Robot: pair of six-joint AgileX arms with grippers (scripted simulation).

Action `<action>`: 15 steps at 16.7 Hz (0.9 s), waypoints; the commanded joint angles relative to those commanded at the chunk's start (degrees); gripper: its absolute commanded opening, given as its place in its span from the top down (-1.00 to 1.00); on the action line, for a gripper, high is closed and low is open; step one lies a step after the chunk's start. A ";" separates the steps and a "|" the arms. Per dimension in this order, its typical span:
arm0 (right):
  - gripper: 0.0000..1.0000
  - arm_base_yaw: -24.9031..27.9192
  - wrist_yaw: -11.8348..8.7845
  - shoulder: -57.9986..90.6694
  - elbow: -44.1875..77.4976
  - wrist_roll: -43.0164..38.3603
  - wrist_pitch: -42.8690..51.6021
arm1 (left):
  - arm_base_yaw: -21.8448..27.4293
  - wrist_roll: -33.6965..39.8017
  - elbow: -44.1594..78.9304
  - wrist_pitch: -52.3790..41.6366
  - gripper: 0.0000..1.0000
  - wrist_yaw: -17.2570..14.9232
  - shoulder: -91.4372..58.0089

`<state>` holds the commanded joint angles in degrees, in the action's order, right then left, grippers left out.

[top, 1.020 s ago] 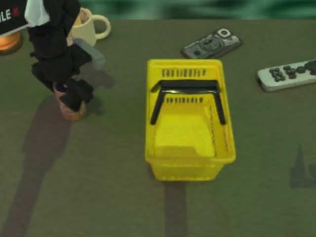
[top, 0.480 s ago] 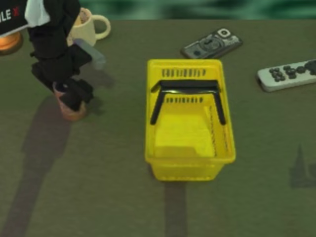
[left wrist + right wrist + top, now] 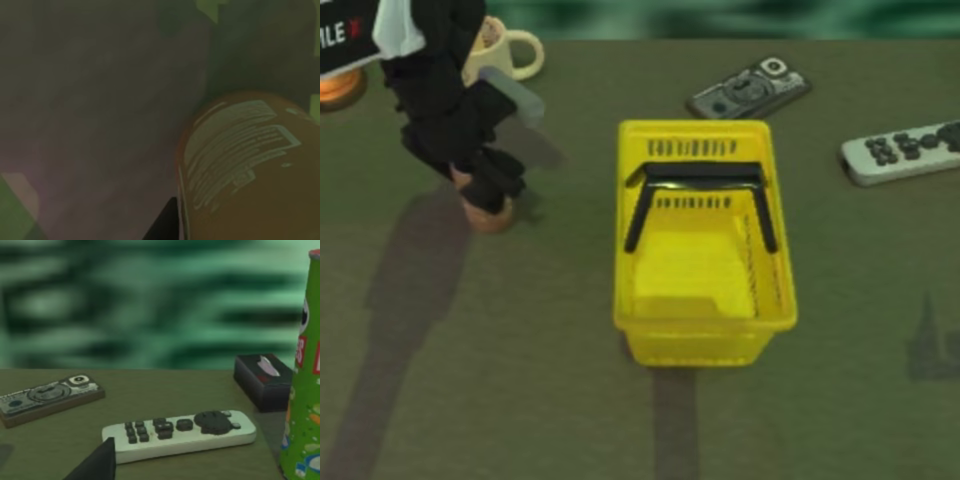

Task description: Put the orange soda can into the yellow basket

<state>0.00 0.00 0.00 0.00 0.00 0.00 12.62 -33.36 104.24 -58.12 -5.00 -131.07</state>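
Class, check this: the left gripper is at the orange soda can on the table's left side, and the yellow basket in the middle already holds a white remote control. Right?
Not quite. In the top view the yellow basket holds nothing; the white remote control lies on the table to its right. The rest stands: the left gripper is at the orange soda can on the left.

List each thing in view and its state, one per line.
orange soda can: upright, in left gripper
yellow basket: empty, handles folded
cream mug: upright
white remote: lying flat
stack of banknotes: lying flat
green tube: upright
right arm: not in top view
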 joint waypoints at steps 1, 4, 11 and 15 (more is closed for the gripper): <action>-1.00 0.00 0.00 0.00 0.00 0.00 0.00 | 0.20 0.93 -0.52 2.87 1.00 -2.25 0.08; -1.00 0.00 0.00 0.00 0.00 0.00 0.00 | 0.90 4.67 -2.80 14.50 1.00 -11.00 0.54; -1.00 0.00 0.00 0.00 0.00 0.00 0.00 | 3.04 16.86 -11.64 53.81 1.00 -37.82 2.88; -1.00 0.00 0.00 0.00 0.00 0.00 0.00 | 4.20 23.94 -17.52 76.07 1.00 -52.81 5.46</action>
<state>0.00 0.00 0.00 0.00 0.00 0.00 16.81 -9.42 86.71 17.95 -57.80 -125.61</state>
